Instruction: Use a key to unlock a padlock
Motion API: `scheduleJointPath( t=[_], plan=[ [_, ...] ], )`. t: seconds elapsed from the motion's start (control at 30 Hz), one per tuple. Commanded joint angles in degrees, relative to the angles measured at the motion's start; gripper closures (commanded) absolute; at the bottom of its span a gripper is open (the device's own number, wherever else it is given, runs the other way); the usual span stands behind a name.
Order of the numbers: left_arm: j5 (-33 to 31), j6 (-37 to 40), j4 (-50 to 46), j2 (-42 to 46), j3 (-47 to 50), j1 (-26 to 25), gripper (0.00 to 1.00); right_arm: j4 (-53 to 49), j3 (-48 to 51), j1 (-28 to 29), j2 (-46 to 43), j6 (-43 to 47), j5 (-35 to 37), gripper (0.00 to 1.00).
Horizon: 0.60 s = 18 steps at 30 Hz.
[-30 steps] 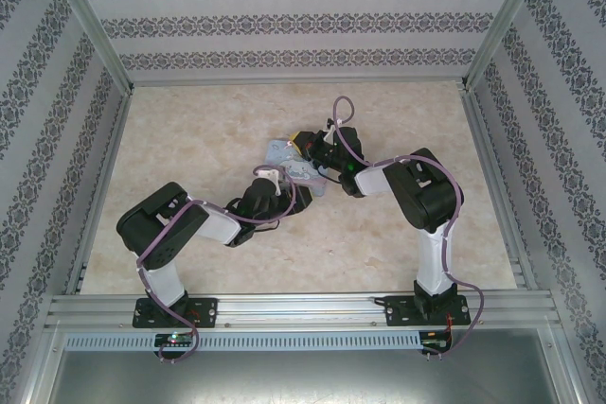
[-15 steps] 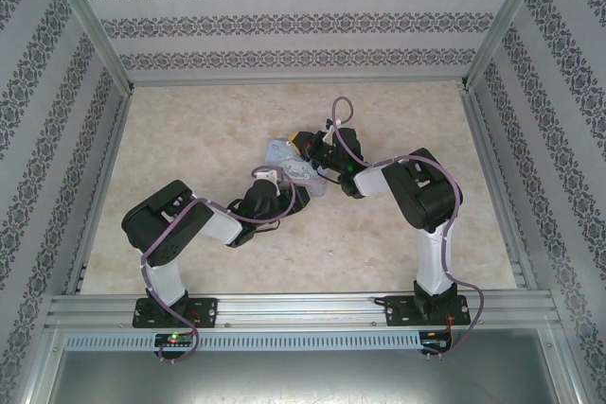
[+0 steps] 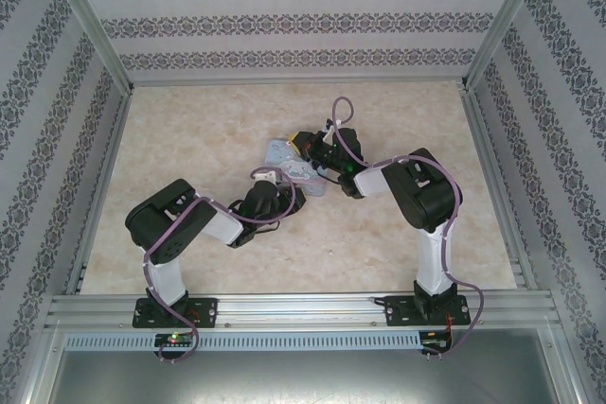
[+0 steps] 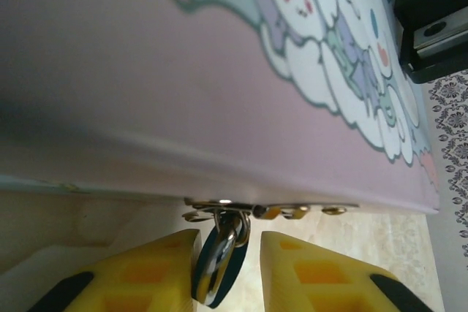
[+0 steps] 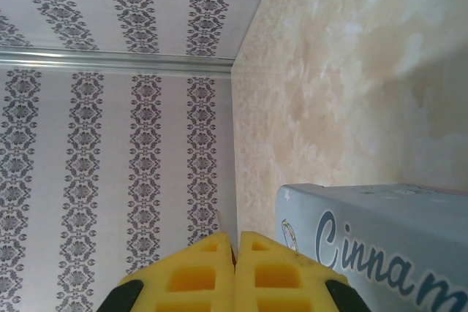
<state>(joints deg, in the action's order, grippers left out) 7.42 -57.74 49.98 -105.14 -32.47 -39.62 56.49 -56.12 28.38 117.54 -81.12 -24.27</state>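
The teal-blue padlock (image 4: 219, 272) hangs by its thin metal shackle from the hasp (image 4: 278, 210) of a pastel cartoon tin box (image 4: 219, 71). My left gripper (image 4: 229, 236) is open around it. The padlock's body leans on the left yellow finger (image 4: 146, 268), and a gap separates it from the other finger. My right gripper (image 5: 235, 235) is shut on the key (image 5: 220, 218), a thin pale sliver poking out between the pressed fingertips. From above, the left gripper (image 3: 287, 191) is at the near side of the tin box (image 3: 284, 156) and the right gripper (image 3: 303, 142) is at its far right corner.
The tin box (image 5: 365, 239) lies just below my right fingers, on the marbled tabletop (image 3: 189, 139). Patterned walls and metal frame posts (image 3: 90, 30) enclose the table. Both arms crowd the table's middle, with open tabletop to the left, right and back.
The left arm's elbow has shifted slightly right and its gripper has drawn a little nearer. The right arm and the box look unmoved.
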Motion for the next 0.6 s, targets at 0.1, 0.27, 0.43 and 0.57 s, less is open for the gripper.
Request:
scheduleJointPath(
  t=[0.1,0.27,0.43,0.57],
  plan=[
    [-0.63,-0.18,-0.52,-0.58,-1.19,0.50,0.80,-1.65,1.17,0.29,2.45,0.54,0.67,1.00],
    [-0.30,-0.18,-1.62,-0.57,-2.03,0.59,0.86,-1.78,0.80,-0.07,1.72,0.51,0.16,1.00],
    [0.48,-0.78,-2.56,-0.15,-2.17,0.67,0.96,-2.47,0.01,-1.61,-0.79,0.94,-0.88,1.00],
    [1.09,-1.69,-4.11,0.90,-2.39,0.81,1.00,-3.64,0.58,-4.01,-5.22,2.07,-2.29,1.00]
  ],
)
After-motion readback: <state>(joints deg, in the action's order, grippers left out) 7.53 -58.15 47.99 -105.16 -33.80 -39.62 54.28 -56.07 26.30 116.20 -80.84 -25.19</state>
